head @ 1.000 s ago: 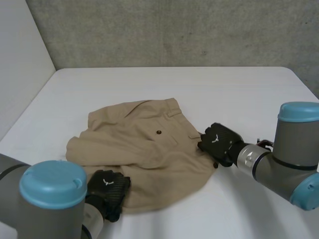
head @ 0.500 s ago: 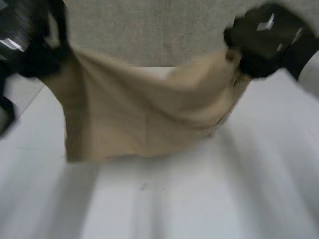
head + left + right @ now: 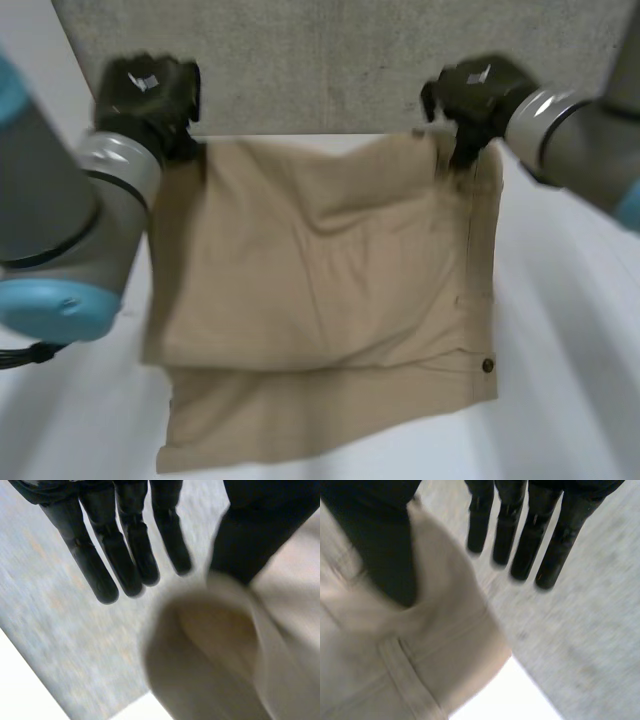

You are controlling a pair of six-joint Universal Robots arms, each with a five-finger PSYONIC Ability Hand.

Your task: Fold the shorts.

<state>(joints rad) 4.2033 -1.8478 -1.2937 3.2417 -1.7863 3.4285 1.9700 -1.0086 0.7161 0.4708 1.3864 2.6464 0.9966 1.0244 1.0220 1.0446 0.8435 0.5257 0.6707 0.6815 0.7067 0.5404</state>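
The shorts [image 3: 320, 290] are being let go, spread out, with their near part already on the table [image 3: 570, 350]. The left hand [image 3: 148, 95] is opening at one upper corner. The right hand [image 3: 475, 95] is opening at the other, at the waistband end. In each wrist view the cloth is under the thumb while the other fingers are straight. The fabric is judged light, soft and prone to sagging. The stitched waistband and hems are recommended as the firmest places to grip.
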